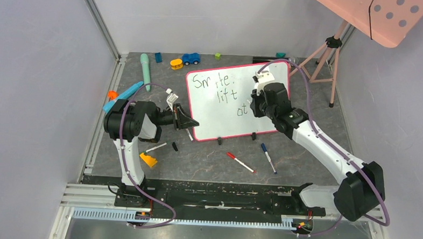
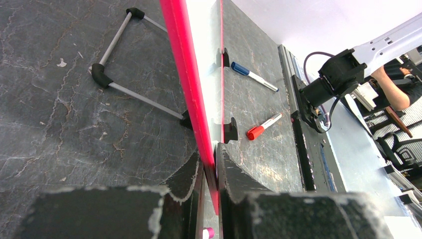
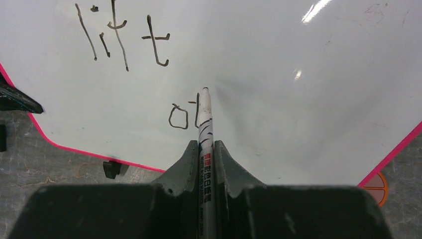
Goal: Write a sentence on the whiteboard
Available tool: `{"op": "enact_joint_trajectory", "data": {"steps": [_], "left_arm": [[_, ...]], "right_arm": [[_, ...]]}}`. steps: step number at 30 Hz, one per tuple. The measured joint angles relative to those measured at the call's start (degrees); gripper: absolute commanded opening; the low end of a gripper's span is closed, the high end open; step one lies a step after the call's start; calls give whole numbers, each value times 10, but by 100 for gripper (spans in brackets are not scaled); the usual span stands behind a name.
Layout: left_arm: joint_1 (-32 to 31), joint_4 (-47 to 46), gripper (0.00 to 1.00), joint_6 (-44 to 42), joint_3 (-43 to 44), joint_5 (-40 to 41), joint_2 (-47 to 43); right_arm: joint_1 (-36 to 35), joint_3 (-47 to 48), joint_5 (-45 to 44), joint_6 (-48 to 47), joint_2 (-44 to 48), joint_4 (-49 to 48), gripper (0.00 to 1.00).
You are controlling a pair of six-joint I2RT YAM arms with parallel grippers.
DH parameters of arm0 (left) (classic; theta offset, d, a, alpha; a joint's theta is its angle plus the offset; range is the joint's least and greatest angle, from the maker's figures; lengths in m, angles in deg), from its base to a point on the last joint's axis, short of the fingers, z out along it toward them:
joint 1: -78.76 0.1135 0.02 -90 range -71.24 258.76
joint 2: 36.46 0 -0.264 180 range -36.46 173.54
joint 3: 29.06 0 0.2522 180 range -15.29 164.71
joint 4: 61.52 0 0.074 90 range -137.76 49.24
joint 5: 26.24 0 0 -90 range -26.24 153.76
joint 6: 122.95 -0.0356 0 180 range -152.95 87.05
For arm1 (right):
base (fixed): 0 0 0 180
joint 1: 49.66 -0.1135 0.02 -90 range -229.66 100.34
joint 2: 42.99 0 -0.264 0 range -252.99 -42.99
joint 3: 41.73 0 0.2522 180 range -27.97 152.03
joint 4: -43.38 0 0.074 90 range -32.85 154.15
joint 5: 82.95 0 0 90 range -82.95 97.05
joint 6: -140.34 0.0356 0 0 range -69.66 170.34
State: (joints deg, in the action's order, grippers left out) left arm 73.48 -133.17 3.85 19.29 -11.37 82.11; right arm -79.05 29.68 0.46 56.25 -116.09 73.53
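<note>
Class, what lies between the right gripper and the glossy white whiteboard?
A thin white marker pen, clamped in the right gripper, reaching the whiteboard; right wrist view.

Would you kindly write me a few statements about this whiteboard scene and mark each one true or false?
1. The right tool is shut on a marker whose tip is by the letters "ot" on the whiteboard. True.
2. The left tool hangs open, clear of the board. False: it is shut on the board's pink-red frame.
3. A red-capped marker and a blue-capped marker lie on the table in front of the board. True.
4. The third line of writing is longer than the word "lift". False: only "ot" stands there.
</note>
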Motion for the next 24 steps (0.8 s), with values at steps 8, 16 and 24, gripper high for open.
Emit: {"op": "enact_joint_trajectory", "data": {"steps": [8, 16, 24], "left_arm": [[0, 0, 14, 0, 0, 0, 0], [0, 0, 14, 0, 0, 0, 0], [0, 0, 14, 0, 0, 0, 0]], "right_arm": [[3, 8, -4, -6, -36, 1, 0], [4, 8, -11, -6, -41, 0, 0], [4, 2, -10, -4, -40, -1, 0]]}}
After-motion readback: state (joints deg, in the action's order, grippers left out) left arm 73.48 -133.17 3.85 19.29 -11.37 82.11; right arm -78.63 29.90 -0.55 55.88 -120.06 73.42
